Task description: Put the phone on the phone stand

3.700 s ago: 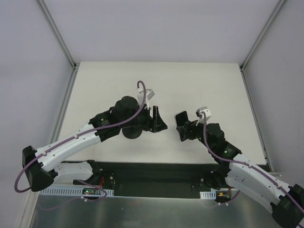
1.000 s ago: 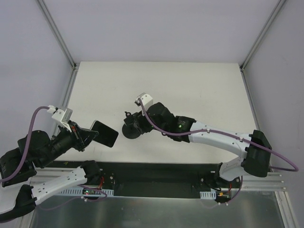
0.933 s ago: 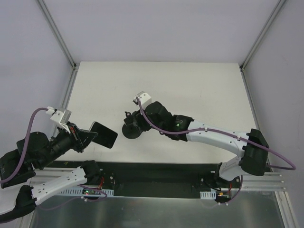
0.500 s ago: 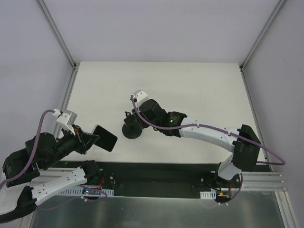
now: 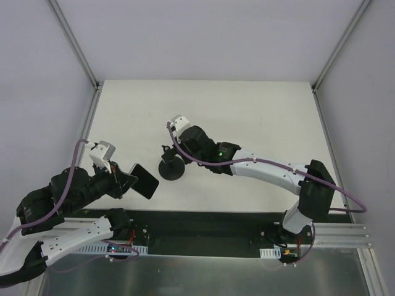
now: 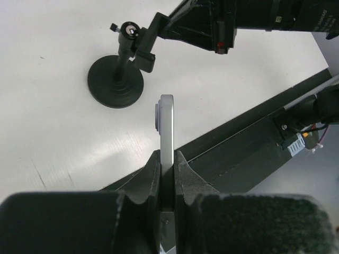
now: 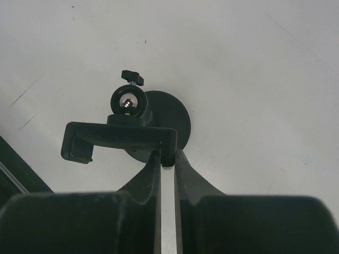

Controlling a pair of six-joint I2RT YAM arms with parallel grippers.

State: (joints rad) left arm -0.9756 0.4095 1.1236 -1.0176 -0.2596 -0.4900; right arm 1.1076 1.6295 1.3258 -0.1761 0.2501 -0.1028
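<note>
Glossy black and seen edge-on from the left wrist, the phone (image 6: 167, 124) is up off the bench (image 5: 259, 111). It is held upright by one end between the fingers of the left claw (image 6: 167, 159), which is clamped tight on it. It hangs near the phone stand (image 5: 171, 168), on the side nearer the arm bases and to the left of it, apart from the stand. Gripping one end leaves the rest of the slab free, which looks meant for feeding it into the clamp.

The stand rests on its disc base (image 6: 115, 84). Its cradle (image 7: 119, 138) is turned crosswise on top of the post. The right claw (image 7: 168, 154) reaches in from the stand's other side with its fingers drawn nearly together on one end of the cradle. That grip is probably there to steady the light stand, or to work the clamp, while the phone comes in.
</note>
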